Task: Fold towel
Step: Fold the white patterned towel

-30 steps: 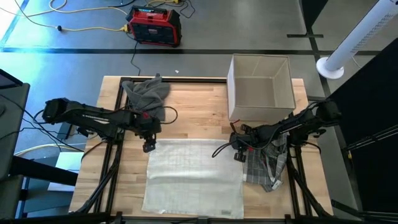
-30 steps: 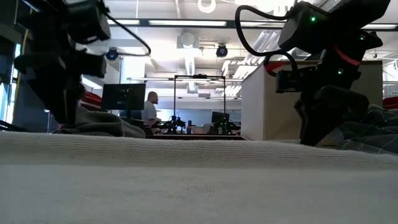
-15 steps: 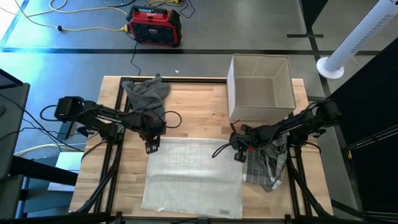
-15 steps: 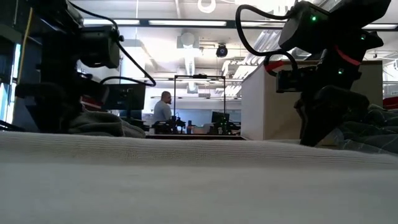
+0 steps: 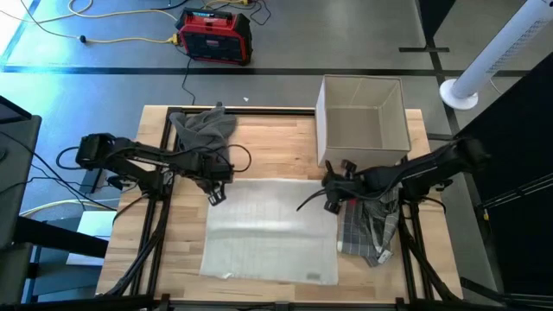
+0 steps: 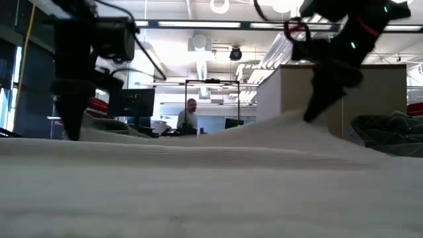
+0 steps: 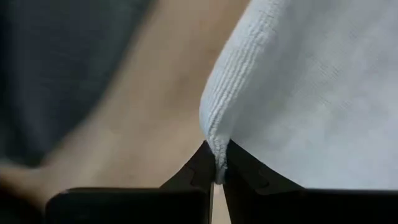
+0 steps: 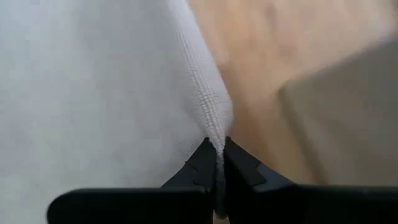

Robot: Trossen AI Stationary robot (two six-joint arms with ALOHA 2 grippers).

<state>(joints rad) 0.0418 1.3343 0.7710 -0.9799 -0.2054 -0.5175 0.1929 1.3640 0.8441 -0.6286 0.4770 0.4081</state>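
Observation:
A white towel (image 5: pixel 272 229) lies spread on the wooden table (image 5: pixel 276 147), with its far edge raised off the wood. My left gripper (image 5: pixel 216 197) is shut on its far left corner, and my right gripper (image 5: pixel 332 201) is shut on its far right corner. In the low view the towel (image 6: pixel 211 178) fills the foreground and rises toward my right gripper (image 6: pixel 314 114). My left gripper (image 6: pixel 69 129) stands lower at the left. My left gripper pinches the towel's far left corner (image 7: pixel 215 149) between its two fingers, at the hemmed edge. The corner is lifted a little off the table while the rest of the towel lies on it. My right gripper pinches the far right corner (image 8: pixel 217 140) between its two fingers, at the hem. That corner is lifted higher, and the cloth slopes down from it to the table.
A crumpled grey cloth (image 5: pixel 206 127) lies at the far left of the table. An open beige box (image 5: pixel 363 121) stands at the far right. A checked cloth (image 5: pixel 370 229) lies crumpled on the table at the right. A red device (image 5: pixel 214 36) sits on the floor beyond.
My left gripper has shut on the towel's far left corner. Both grippers have risen and gone a little toward the far edge, the right one higher. The towel's far edge has come up and its near edge has slid toward the far edge.

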